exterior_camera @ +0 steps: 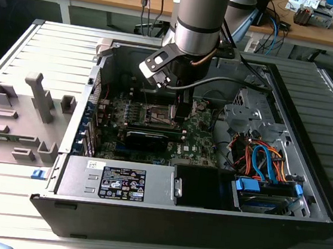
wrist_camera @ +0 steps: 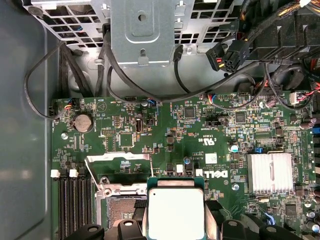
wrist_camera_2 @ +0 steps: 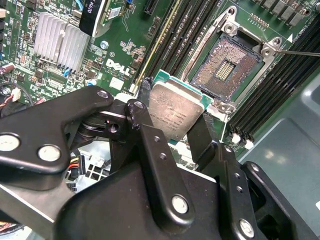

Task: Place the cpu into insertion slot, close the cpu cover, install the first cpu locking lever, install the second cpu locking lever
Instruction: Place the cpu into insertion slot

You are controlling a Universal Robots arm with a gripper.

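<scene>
My gripper (wrist_camera_2: 173, 119) is shut on the cpu (wrist_camera_2: 176, 111), a flat square chip with a silver-grey top and green edge, held by two opposite sides. It hangs just above the green motherboard, beside the insertion slot (wrist_camera_2: 227, 70) and apart from it. The slot lies uncovered, its pin field bare inside the silvery border. In the first wrist view the cpu (wrist_camera: 176, 210) partly overlaps the slot (wrist_camera: 119, 209), and the cpu cover (wrist_camera: 119, 157) stands raised as a thin silvery frame at the slot's far edge. In the exterior view the gripper (exterior_camera: 180, 113) hangs inside the open computer case, next to the slot (exterior_camera: 155, 116).
Black memory slots (wrist_camera_2: 172, 37) flank the socket on both sides. A thin lever wire (wrist_camera_2: 300, 51) sticks out by the socket. A finned heatsink (wrist_camera: 270, 172), black cables (wrist_camera: 150, 92) and a drive cage (exterior_camera: 267, 190) are nearby. A grey fixture tray (exterior_camera: 16, 119) lies outside the case.
</scene>
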